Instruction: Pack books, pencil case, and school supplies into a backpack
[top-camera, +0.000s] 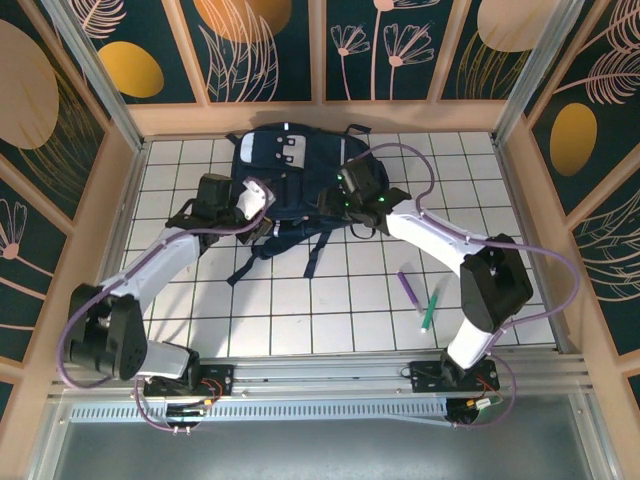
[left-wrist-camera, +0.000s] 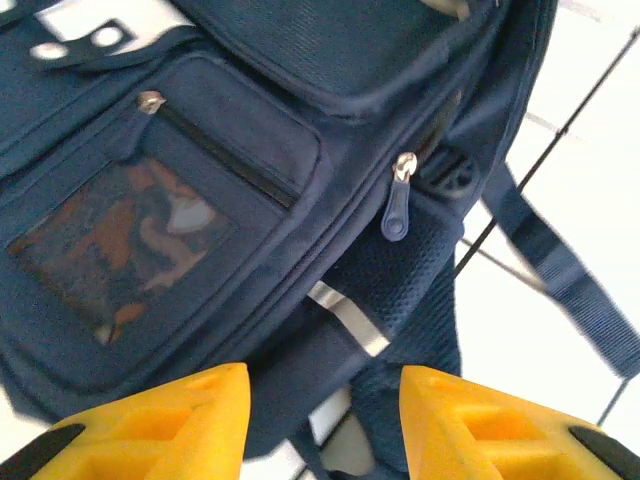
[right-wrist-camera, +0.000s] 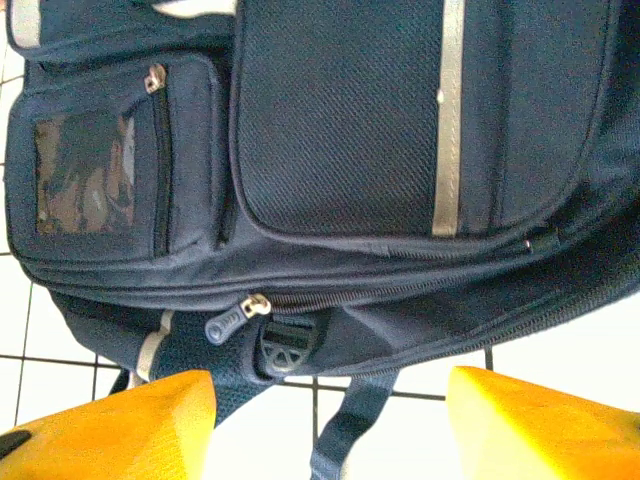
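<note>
Yellow fingers (left-wrist-camera: 180, 420) of left gripper (left-wrist-camera: 325, 425): parted, nothing between them, poised just above the backpack (left-wrist-camera: 200, 230) near its zip pull (left-wrist-camera: 397, 200). Right gripper (right-wrist-camera: 330, 425): likewise spread and empty, hovering over the same lower edge, zip pull (right-wrist-camera: 228, 322) just ahead. Backpack: flat on the tiled table (top-camera: 300, 320), far centre, front pocket up, main zip apparently closed; both arms flank it, probably so one can steady the fabric while the other draws the zip. Purple pen (top-camera: 410, 288) and green pen (top-camera: 430, 308): side by side on the tiles by the right arm, well apart from the backpack, not yet packed, likely left until a compartment is open.
</note>
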